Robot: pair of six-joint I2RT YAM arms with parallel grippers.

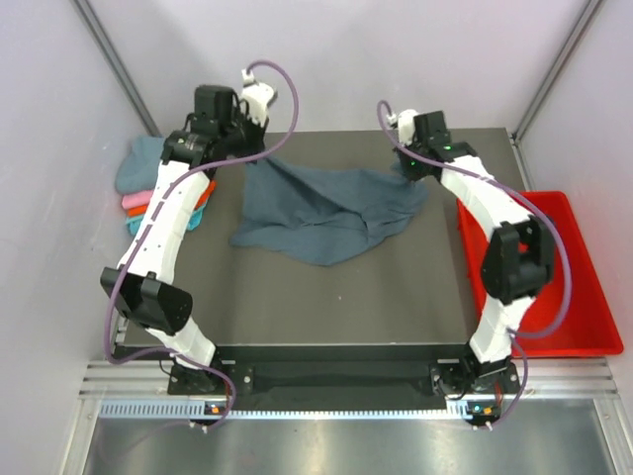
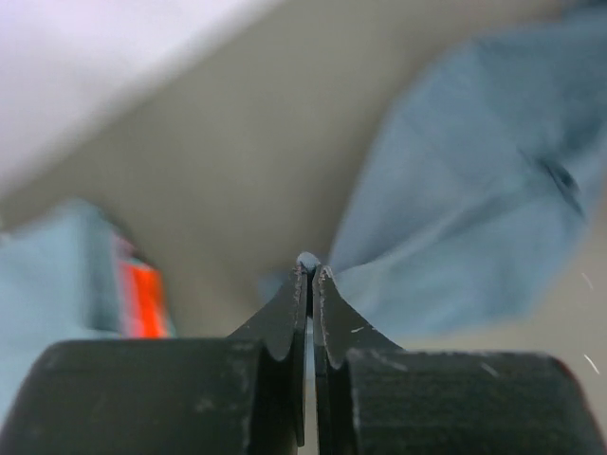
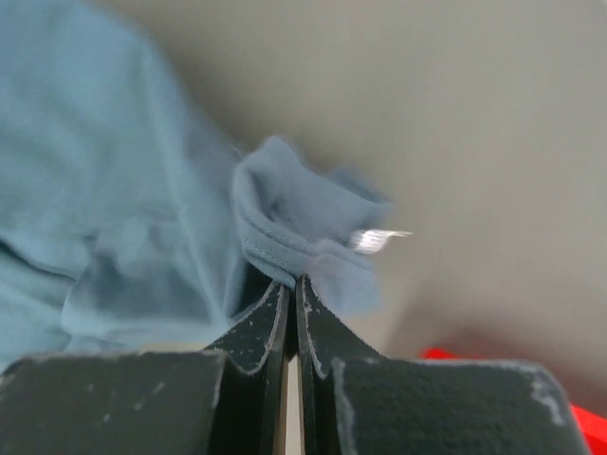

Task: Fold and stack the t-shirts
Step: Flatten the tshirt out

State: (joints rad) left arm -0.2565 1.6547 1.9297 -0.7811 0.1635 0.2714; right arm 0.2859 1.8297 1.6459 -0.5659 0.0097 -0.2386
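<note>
We see the left tool (image 2: 310,273) pressed almost shut, with only a thin slit between its fingers and a small nub of blue-grey cloth caught at the very tips. The right tool (image 3: 289,286) is closed just as tightly, and it pinches a folded hem that bunches up directly above its tips.

Both tools grip the same slate blue-grey t-shirt (image 1: 326,213). In the top view we find the left tool (image 1: 255,150) at the shirt's far left corner and the right tool (image 1: 410,173) at its far right corner. The far edge is strung between them, raised off the surface (image 1: 336,297). From there the cloth droops toward us in loose, rumpled folds and ends in a crumpled lower edge that rests on the far half of the surface.

On the surface's far left corner, beside the left arm, we see a stack of folded t-shirts (image 1: 138,168) with dusty teal on top and pink, orange and turquoise edges showing beneath. To the right of the surface, beyond the right arm, sits a red tray (image 1: 584,297).
</note>
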